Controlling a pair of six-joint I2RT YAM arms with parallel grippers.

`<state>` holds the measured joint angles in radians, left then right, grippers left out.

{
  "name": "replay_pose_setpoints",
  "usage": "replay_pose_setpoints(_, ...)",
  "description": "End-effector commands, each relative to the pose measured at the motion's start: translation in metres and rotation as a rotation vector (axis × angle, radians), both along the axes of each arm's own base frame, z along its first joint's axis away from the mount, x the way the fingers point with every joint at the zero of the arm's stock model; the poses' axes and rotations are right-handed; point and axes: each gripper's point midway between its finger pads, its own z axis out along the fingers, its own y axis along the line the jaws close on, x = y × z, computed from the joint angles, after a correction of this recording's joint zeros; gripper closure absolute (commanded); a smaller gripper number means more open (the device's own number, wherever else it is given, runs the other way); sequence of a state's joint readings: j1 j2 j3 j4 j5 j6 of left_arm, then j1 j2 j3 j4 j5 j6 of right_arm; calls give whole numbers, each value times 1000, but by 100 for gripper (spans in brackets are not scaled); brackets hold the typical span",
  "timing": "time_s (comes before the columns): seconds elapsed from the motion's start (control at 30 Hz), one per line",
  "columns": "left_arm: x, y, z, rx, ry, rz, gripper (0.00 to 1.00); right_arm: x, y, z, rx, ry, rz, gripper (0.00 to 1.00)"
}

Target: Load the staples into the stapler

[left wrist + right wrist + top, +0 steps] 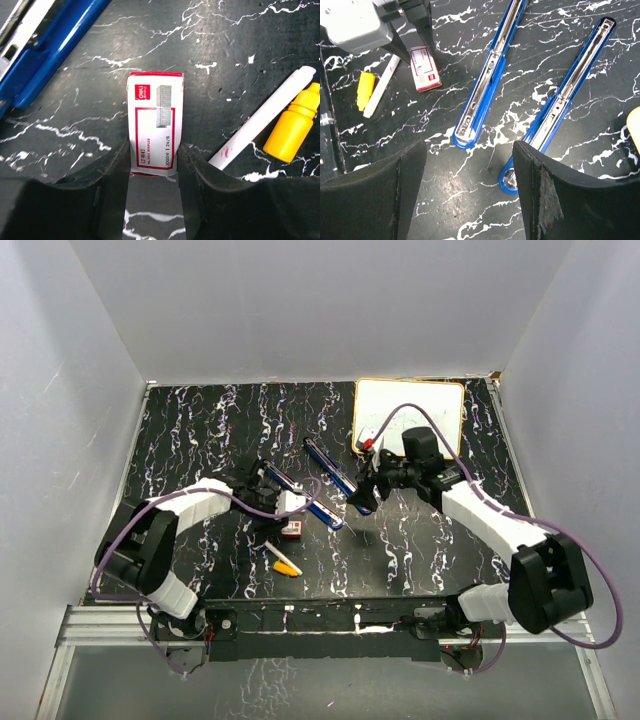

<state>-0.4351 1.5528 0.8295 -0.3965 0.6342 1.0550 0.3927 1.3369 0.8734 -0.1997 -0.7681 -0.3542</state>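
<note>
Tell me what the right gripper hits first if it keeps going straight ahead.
Most likely the bare tabletop: the open right gripper points down between the two blue staplers. It could clip the nearer stapler's tip; depth is unclear.

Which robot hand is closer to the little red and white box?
Left. The left gripper has its fingers on both sides of the staple box. The right gripper hangs open over a blue stapler, farther away.
</note>
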Motion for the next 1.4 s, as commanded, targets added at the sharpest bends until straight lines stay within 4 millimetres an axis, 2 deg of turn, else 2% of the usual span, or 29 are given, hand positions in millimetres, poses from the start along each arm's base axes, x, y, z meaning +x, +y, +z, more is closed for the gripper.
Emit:
replay_pose_setpoints(0.0,2,-17,-4,17,-28,-38,61,-4,-11,1,-43,-65,-27,28)
replay_pose_setpoints(0.1,2,-17,-6,32,-25,-28,49,-1,-15,-2,-64,-72,-46,25)
replay_pose_setpoints(0.2,5,-17,3,27,-43,-2,36,5,-16,1,-72,-90,-64,20)
replay_pose_setpoints(0.33,8,-14,31,-5,-105,29,22,9,-7,4,-72,-106,-49,15)
replay_pose_setpoints(0.4,11,-8,47,-29,-129,69,18,8,3,3,-72,-113,-22,15)
replay_pose_setpoints(0.47,16,5,58,-64,-109,138,17,5,15,1,-75,-128,11,15)
replay_pose_setpoints(0.57,27,35,73,-146,-15,311,17,-3,37,-8,-93,-154,67,16)
replay_pose_setpoints(0.67,38,68,74,-159,117,521,19,-10,63,-18,-114,-197,122,16)
replay_pose_setpoints(0.77,38,82,73,-176,290,660,22,-16,89,-30,-138,-222,170,16)
replay_pose_setpoints(1.0,36,74,88,-308,510,738,21,-20,131,-57,-195,-242,227,16)
replay_pose_setpoints(1.1,36,69,87,-331,588,747,21,-17,141,-69,-224,-239,235,16)
replay_pose_setpoints(1.17,34,64,87,-354,656,742,21,-17,147,-70,-228,-247,248,17)
replay_pose_setpoints(1.23,34,59,88,-392,740,758,22,-20,151,-83,-249,-236,268,17)
replay_pose_setpoints(1.37,31,51,81,-439,921,788,25,-24,155,-97,-272,-220,276,19)
